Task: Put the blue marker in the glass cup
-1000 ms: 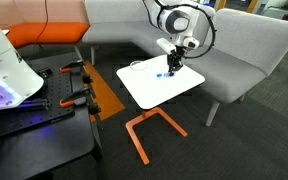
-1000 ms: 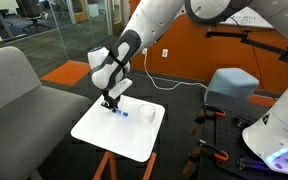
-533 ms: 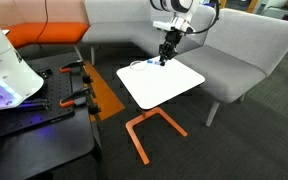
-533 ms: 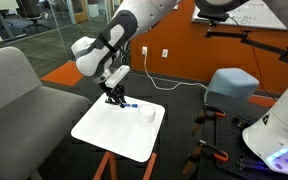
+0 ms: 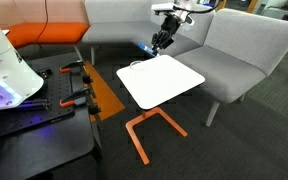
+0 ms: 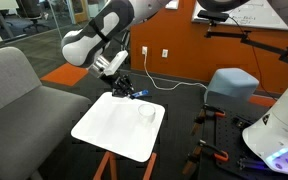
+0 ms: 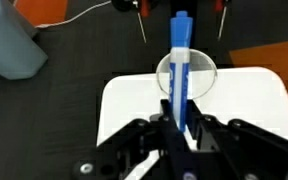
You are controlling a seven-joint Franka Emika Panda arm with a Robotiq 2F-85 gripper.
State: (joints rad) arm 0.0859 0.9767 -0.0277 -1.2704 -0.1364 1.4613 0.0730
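A moment earlier the gripper (image 6: 123, 88) had been down on the worktop (image 6: 109, 125), closing on the blue marker (image 6: 136, 96). Now it had come up and away, carrying the marker clear of the white surface. In both exterior views it hung above the worktop's edge rather than over its middle. That told me the pick was done and the carry had begun.

In the wrist view the fingers (image 7: 154, 130) were clamped on the lower part of the blue marker (image 7: 181, 70). Most of its length stuck out past them, and it was touching nothing else. The glass cup (image 7: 206, 75) showed as a faint round rim behind the marker, standing near the far edge of the worktop (image 7: 249, 110), so the two seemed roughly lined up from the camera's side. From the exterior view the glass cup (image 6: 146, 112) stood low and off to one side of the gripper, apart from it.

The arm reached in from above in a high arch, its wrist tilted and the fingers angled down toward the worktop. By my reckoning the marker had yet to be brought over the rim and tipped more upright before it could be let go.
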